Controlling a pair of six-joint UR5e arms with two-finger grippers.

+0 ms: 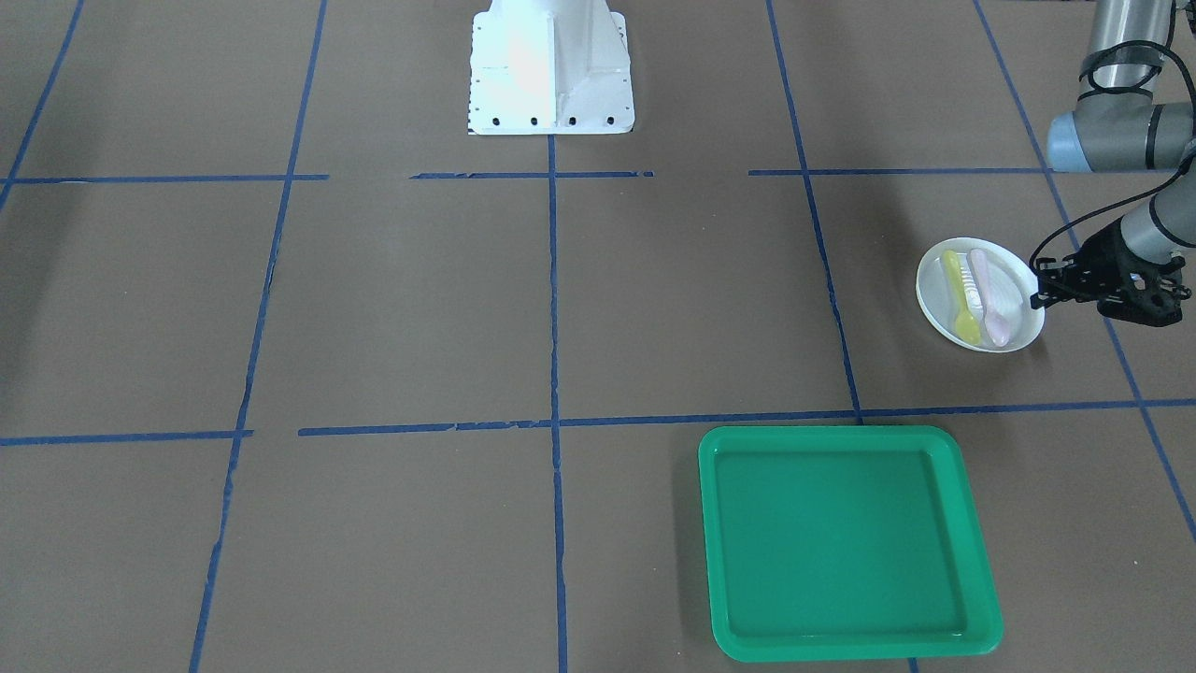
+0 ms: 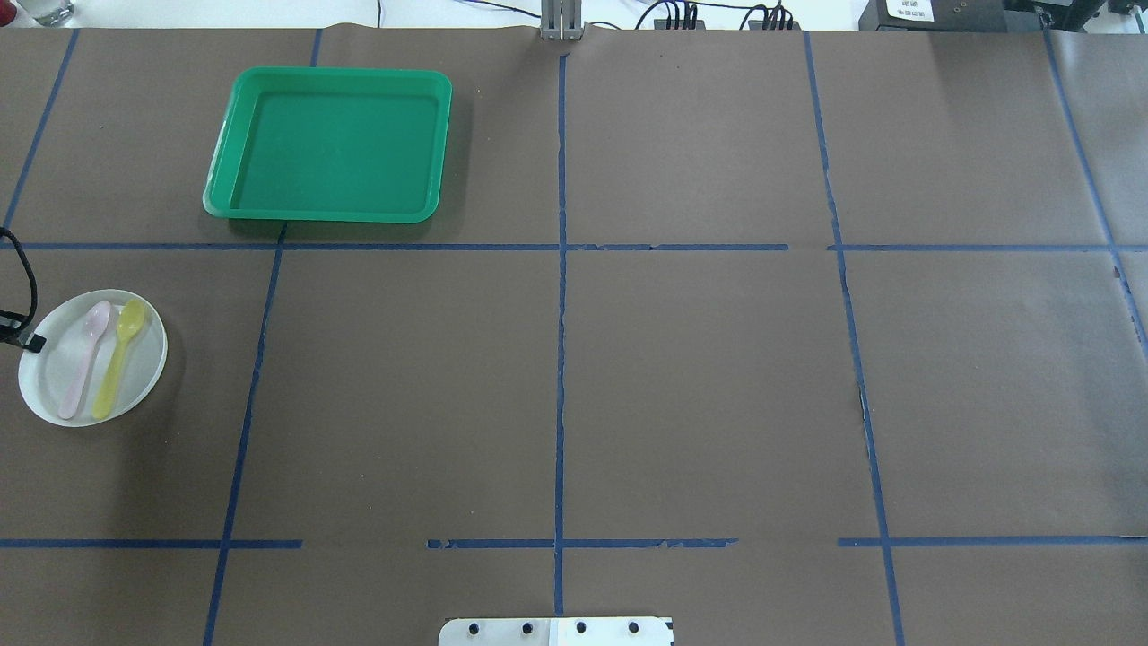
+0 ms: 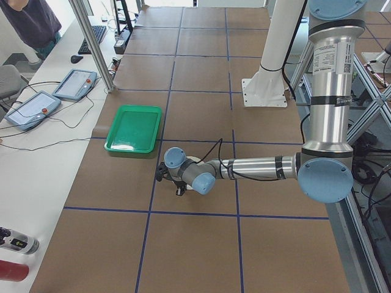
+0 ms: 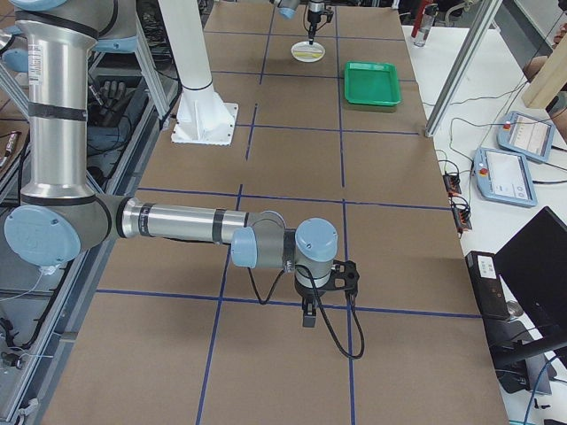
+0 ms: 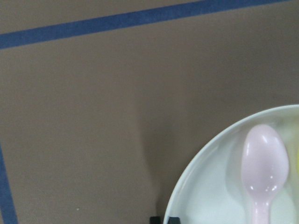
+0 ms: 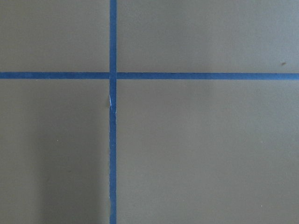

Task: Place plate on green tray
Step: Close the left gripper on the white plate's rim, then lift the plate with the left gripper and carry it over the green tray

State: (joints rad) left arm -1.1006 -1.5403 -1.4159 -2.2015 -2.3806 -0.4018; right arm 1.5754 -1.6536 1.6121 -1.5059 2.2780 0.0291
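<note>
The white plate [image 1: 1021,309] lies at the table's left end with a pink spoon [image 1: 989,297] and a yellow spoon [image 1: 960,297] on it. My left gripper [image 1: 1037,297] is at the plate's outer rim, its fingers closed on the rim, as the left wrist view shows [image 5: 163,218]. I cannot tell whether the plate is lifted. The green tray [image 1: 846,542] is empty and lies apart from the plate, farther from my base; it also shows in the overhead view [image 2: 332,144]. My right gripper [image 4: 307,314] hangs over bare table at the other end; I cannot tell whether it is open or shut.
The robot's white base [image 1: 551,65] stands at the middle of the near edge. Blue tape lines [image 2: 560,359] divide the brown table cover. Control tablets [image 3: 30,107] and cables lie beyond the tray on the operators' side.
</note>
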